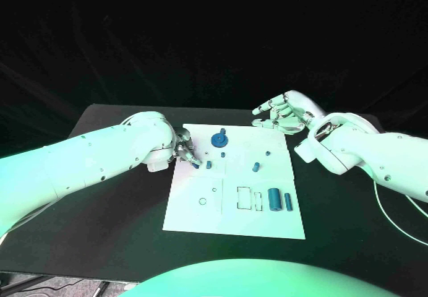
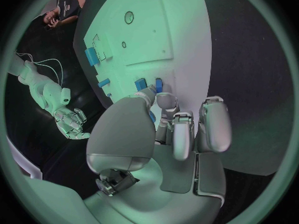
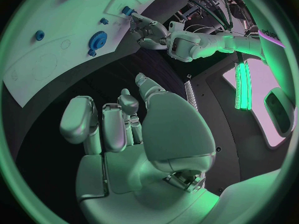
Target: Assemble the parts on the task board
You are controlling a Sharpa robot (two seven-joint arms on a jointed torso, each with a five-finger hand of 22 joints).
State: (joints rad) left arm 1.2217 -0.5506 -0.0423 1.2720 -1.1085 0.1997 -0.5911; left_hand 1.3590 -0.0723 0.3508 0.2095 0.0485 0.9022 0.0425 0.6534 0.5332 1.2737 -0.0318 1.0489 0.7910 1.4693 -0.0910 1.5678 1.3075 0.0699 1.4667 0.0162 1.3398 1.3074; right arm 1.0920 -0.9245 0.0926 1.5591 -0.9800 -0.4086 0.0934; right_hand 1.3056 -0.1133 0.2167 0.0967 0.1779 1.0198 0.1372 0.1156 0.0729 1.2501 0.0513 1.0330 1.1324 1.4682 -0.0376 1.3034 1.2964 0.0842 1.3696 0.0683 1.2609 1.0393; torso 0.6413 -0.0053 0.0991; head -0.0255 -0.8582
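Observation:
The white task board (image 1: 234, 213) lies in the middle of the table. My left hand (image 1: 182, 150) rests at its left edge with fingers curled in and pinches a small blue part (image 1: 195, 164), seen as a blue sliver (image 2: 152, 117) between thumb and finger. Another small blue part (image 1: 209, 164) lies on the board just beside it. A blue gear (image 1: 219, 140) with a peg stands near the far edge. My right hand (image 1: 286, 112) hovers off the board's far right corner, fingers loosely bent, holding nothing.
Two blue cylinders (image 1: 274, 199) stand side by side on the board's right part, and a short blue piece (image 1: 256, 166) lies mid-board. Outlined slots (image 1: 243, 197) and a ring mark (image 1: 202, 200) show on the near half. Black table surrounds the board.

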